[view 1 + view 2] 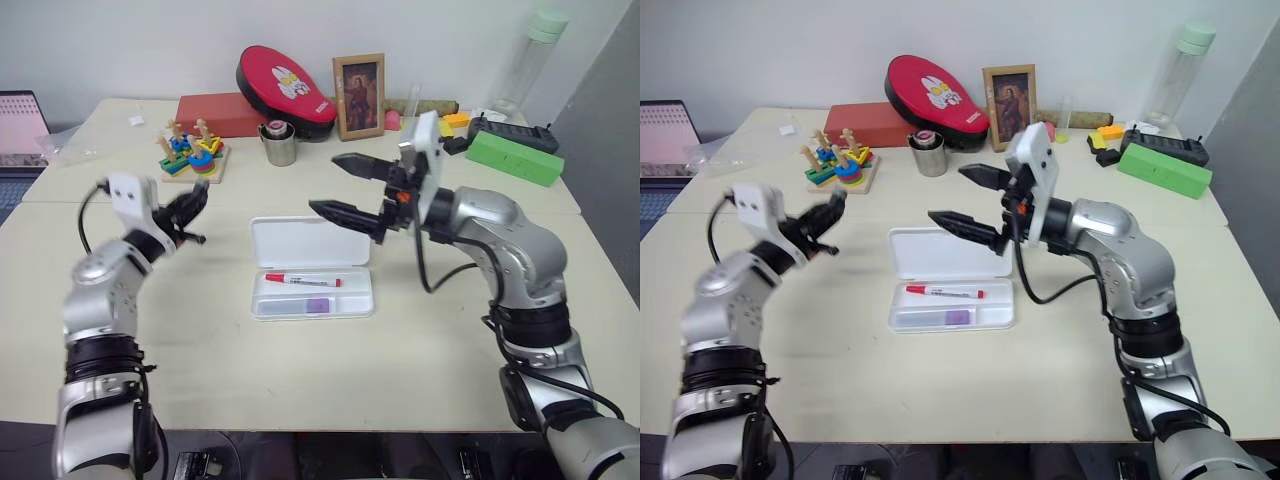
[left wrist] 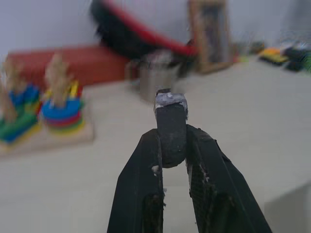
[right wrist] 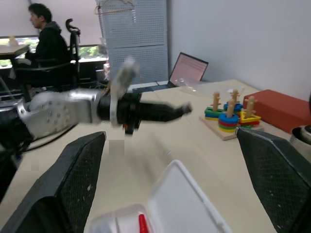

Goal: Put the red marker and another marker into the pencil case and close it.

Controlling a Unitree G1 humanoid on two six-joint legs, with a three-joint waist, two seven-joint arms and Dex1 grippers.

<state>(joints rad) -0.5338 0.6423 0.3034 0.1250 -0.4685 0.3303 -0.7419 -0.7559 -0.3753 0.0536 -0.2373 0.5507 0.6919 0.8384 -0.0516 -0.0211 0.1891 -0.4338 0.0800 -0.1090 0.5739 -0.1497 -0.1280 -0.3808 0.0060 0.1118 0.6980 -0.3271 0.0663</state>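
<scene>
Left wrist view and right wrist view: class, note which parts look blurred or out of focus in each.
Left wrist view: the left end effector and the small black object it pinches are sharp, the toy stacker, cup and frame behind are blurred. Right wrist view: the left arm across the middle is smeared, the laptop sharper.

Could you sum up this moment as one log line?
red marker, lilac block: in case | lid: open | left hand: holding small black object | right hand: open
</scene>
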